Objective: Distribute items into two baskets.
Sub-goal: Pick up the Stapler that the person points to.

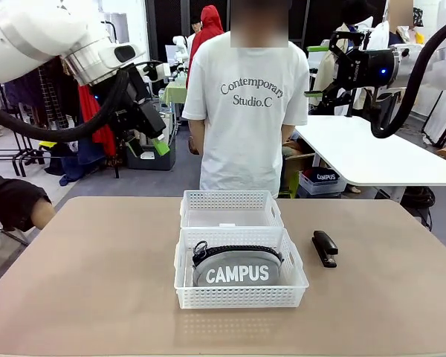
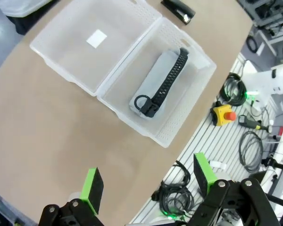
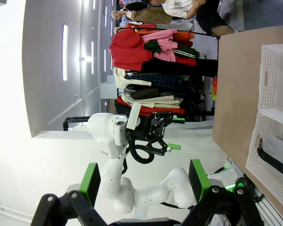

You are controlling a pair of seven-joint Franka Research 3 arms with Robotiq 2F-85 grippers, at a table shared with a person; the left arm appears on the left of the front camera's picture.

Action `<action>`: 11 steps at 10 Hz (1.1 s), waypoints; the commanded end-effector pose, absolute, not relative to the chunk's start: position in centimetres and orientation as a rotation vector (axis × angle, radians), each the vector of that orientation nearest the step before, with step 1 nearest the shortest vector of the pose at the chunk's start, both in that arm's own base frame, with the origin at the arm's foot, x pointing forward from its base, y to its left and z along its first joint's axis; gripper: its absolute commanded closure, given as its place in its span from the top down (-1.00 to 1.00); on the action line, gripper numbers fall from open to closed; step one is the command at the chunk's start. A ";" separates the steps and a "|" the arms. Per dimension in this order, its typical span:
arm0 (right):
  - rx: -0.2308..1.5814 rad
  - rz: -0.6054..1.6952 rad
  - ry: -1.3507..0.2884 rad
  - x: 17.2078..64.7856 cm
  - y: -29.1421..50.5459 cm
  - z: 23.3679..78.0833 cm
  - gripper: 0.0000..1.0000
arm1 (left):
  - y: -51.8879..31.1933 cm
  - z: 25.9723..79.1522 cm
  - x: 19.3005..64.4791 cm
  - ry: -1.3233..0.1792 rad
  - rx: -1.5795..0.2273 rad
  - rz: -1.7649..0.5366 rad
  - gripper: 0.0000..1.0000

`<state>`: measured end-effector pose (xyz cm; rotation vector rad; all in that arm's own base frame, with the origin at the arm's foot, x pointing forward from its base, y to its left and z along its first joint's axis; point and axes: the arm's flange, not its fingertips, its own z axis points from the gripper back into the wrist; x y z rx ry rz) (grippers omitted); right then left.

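The left jaws are spread wide with nothing between them. Their green pads [image 2: 92, 188] hang in the air, high above and off to the left of the near basket [image 1: 241, 299]. In the left wrist view they look down past bare desk [image 2: 47, 127] at that basket [image 2: 179, 127].

The right jaws are just as wide open and also hold nothing. Their pads [image 3: 198, 181] are raised well above and to the right of the near basket, and in the front view the pads [image 1: 317, 49] point in towards the middle.

The near basket sits on the desk [image 1: 97, 282] close to the robot's edge, about midway across. The grey pouch [image 1: 238, 271] lies inside it, lengthwise along the basket. Its "CAMPUS" lettering faces the robot, and its black zipper [image 2: 172, 77] runs along the top.

The black stapler [image 1: 325, 248] lies flat on the desk just to the right of the near basket. It is close to the basket's back right corner but not touching it, with its long side running away from the robot.

The far basket [image 1: 230, 199] stands directly behind the near basket, their long walls touching. A small white label [image 2: 96, 38] lies on its clear bottom.

Beyond both baskets, at the far edge of the desk, a person [image 1: 245, 111] in a white printed T-shirt stands in line with the near basket.
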<state>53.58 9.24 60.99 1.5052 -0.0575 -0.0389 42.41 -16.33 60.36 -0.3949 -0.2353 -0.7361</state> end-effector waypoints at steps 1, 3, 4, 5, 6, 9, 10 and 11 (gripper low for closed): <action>1.506 -0.040 -0.062 53.6 9.2 61.1 1.00 | -16.7 60.2 42.8 -0.207 -0.403 -0.742 1.00; 1.506 -0.040 -0.062 53.6 9.2 61.1 1.00 | -16.7 60.2 42.8 -0.207 -0.403 -0.742 1.00; 1.506 -0.040 -0.062 53.6 9.2 61.1 1.00 | -16.7 60.2 42.8 -0.207 -0.403 -0.742 1.00; 1.506 -0.040 -0.062 53.6 9.2 61.1 1.00 | -16.7 59.8 42.5 -0.221 -0.398 -0.741 1.00; 1.506 -0.040 -0.062 53.6 9.2 61.1 1.00 | -15.5 59.6 43.4 -0.158 -0.586 -0.580 1.00; 1.506 -0.040 -0.062 53.6 9.2 61.1 1.00 | -10.4 59.9 44.4 -0.147 -0.791 -0.341 1.00; 1.506 -0.040 -0.062 53.6 9.2 61.1 1.00 | -8.9 60.2 44.5 -0.162 -0.847 -0.306 1.00; 1.506 -0.040 -0.062 53.6 9.2 61.1 1.00 | -7.5 60.5 44.6 -0.179 -0.889 -0.273 1.00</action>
